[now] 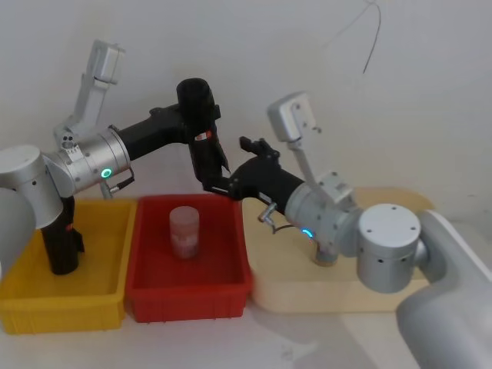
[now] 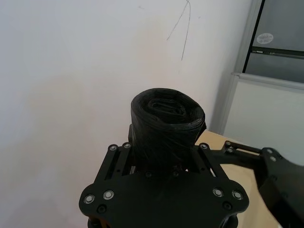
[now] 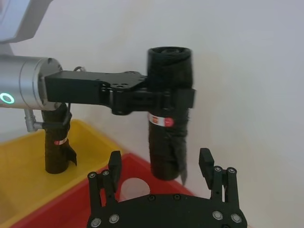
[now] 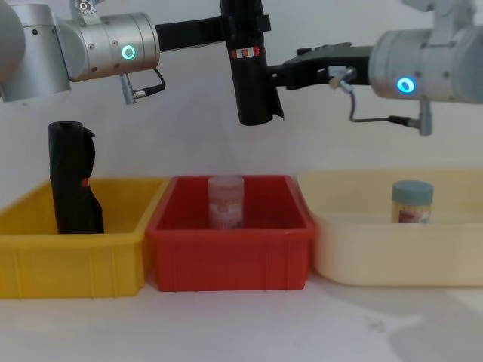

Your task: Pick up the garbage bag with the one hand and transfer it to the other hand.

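Head view: left gripper (image 1: 196, 127), on the green-ringed arm, is clamped around the upper part of the garbage bag (image 1: 206, 150), which is upright in the air above the red bin (image 1: 231, 288). The right gripper (image 1: 218, 184) reaches in at the roll's lower end.

Left wrist view — the bag's top end rises between the left fingers (image 2: 116, 159), which are closed onto it.

Right wrist view — the right fingers (image 3: 114, 164) are spread wide, with the bag's lower end in the gap, touching neither.

Chest view: the bag hangs well above a jar (image 4: 226, 200) in the red bin. A second black roll (image 4: 72, 181) stands in the yellow bin (image 4: 75, 264).
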Available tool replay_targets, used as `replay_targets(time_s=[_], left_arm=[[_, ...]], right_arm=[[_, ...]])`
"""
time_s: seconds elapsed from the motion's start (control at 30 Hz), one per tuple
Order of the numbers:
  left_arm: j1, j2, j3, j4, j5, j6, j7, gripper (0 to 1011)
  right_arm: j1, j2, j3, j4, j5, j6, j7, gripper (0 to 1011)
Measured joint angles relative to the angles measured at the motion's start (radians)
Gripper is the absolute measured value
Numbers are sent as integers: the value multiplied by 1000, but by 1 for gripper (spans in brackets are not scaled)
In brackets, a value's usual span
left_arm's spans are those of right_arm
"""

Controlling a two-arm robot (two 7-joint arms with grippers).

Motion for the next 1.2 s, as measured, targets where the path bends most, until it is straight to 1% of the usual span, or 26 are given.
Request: replay_targets(time_s=[0.13, 0.3, 0.33, 0.4, 0.9, 1.2], left_arm=[[0, 0, 0, 0, 0, 0, 0, 423], [0, 0, 0, 0, 0, 0, 0, 423], [0, 0, 0, 0, 0, 0, 0, 423], [0, 0, 0, 0, 0, 0, 0, 423], [0, 0, 0, 0, 0, 0, 0, 423], [0, 0, 0, 0, 0, 0, 0, 423]], right_arm=[[24, -17, -18, 43, -18, -25, -7, 1000], [51, -39, -31, 93, -33, -40, -19, 1000], [51, -39, -31, 93, -33, -40, -19, 1000], [65, -51, -34, 120, -40, -42, -28, 1000], [124, -96, -22, 231, -40, -25, -41, 1000], [156, -117, -19, 281, -36, -21, -44, 1000]])
